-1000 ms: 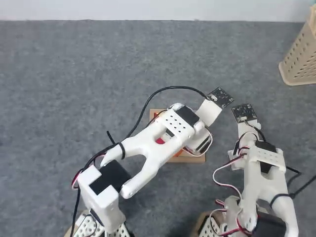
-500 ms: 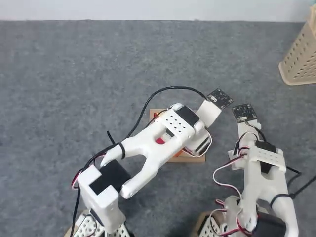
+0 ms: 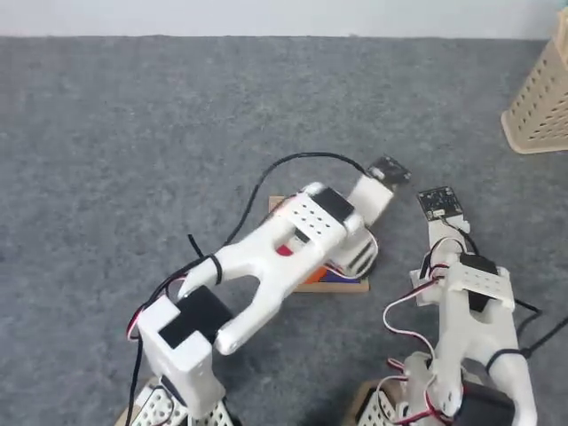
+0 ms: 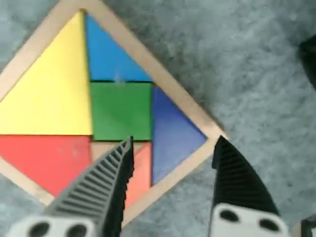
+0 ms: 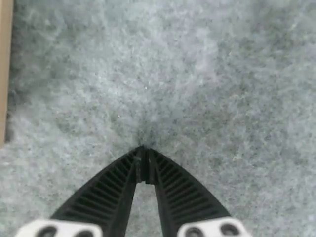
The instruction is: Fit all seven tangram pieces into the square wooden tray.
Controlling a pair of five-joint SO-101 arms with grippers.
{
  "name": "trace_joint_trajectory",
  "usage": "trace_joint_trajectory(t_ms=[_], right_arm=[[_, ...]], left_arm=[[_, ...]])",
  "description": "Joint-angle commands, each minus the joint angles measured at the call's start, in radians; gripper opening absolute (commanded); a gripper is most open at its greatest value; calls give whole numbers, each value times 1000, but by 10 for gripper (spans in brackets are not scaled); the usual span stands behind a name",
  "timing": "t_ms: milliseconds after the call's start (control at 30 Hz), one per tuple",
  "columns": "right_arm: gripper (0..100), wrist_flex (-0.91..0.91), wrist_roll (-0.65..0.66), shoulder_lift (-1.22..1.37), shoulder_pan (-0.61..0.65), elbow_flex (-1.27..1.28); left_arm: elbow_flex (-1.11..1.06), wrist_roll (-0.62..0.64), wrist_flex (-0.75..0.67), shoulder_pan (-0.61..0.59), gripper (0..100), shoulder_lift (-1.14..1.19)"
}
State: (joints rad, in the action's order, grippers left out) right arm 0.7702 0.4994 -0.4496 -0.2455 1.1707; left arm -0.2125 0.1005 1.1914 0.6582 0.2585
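Left pincer (image 4: 174, 143) shifted, spread above tray (image 4: 187, 106) corner.

The counter (image 3: 133, 133) has a soft grey cover, like a fuzzy rug. The square wooden tray (image 3: 346, 286) lies flat on it, near the middle. A tan box with little holes (image 3: 540, 93) stands far off at the right edge.

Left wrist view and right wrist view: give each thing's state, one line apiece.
Tray: flat on the mat, one bare wood patch showing.
Yellow triangle: seated.
Light blue triangle: seated.
Green square: seated.
Dark blue triangle: seated.
Red triangle: seated.
Orange piece: in tray, partly hidden.
Left pincer: open, empty, above tray.
Right pincer: shut, empty, above mat.
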Motion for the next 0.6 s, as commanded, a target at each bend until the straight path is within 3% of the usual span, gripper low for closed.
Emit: trace_joint_trajectory(t_ms=[0,133,333,567], right_arm=[[6,-18,3,-35,-21,2],[6,-18,3,-35,-21,2],[6,-18,0,-35,-24,2],[6,-18,2,-35,-25,2]], left_arm=[[45,15,2,-48,242,-14],[45,14,0,-52,210,-20],[41,9,-43,-106,5,-23],[39,8,-135,-282,9,-26]])
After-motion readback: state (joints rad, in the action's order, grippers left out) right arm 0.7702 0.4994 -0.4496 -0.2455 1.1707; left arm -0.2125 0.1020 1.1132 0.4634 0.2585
